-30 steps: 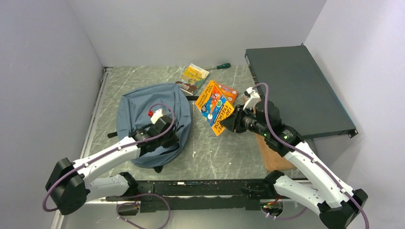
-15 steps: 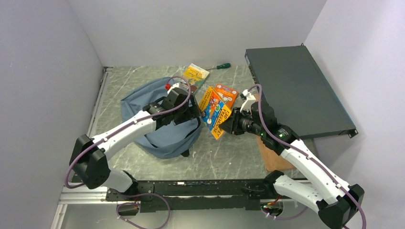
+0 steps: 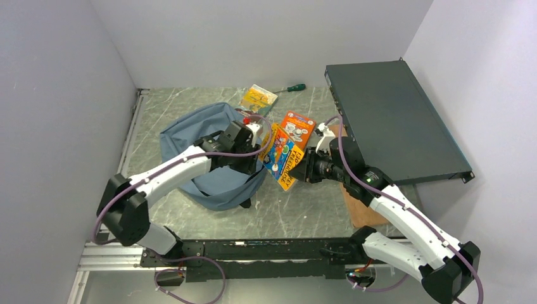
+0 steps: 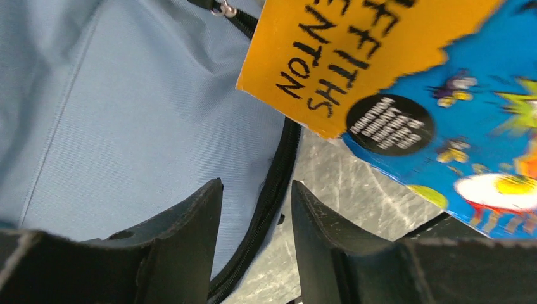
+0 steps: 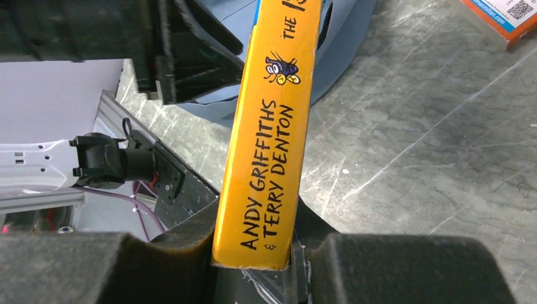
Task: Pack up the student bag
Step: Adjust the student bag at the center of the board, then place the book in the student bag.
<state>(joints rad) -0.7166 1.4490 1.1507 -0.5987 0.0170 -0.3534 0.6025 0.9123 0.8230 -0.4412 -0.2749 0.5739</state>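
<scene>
- While our left arm (image 3: 171, 174) is stretching forward and to the right across the bag (image 3: 190, 130), we are bending its wrist down so that the left gripper (image 3: 252, 166) is pointing at the bag's right edge.
- We are seeing its fingers (image 4: 183, 240) standing a little apart in the left wrist view, with the bag's black zipper (image 4: 282, 177) running through the gap. We cannot tell whether they are pinching it.
- We are angling our right arm (image 3: 396, 206) forward and to the left, and the right gripper (image 3: 300, 170) is clamping a yellow and blue book (image 3: 283, 152) by the lower end of its spine.
- We are holding that book tilted above the table (image 3: 297, 209), with its far end just beside the left gripper and over the bag's zipper edge.
- We are finding the bag lying on the left half of the table, well apart from the dark box (image 3: 392, 120) on the right.
- Compared with half a second ago, we are carrying the book a little lower, so more of the orange book (image 3: 299, 125) behind it is showing. The left wrist is sitting slightly nearer to the bases.
- Compared with a second ago, our left arm is reaching much further. It was then low over the bag's near side, and the bag's outline has shifted to the right since.
</scene>
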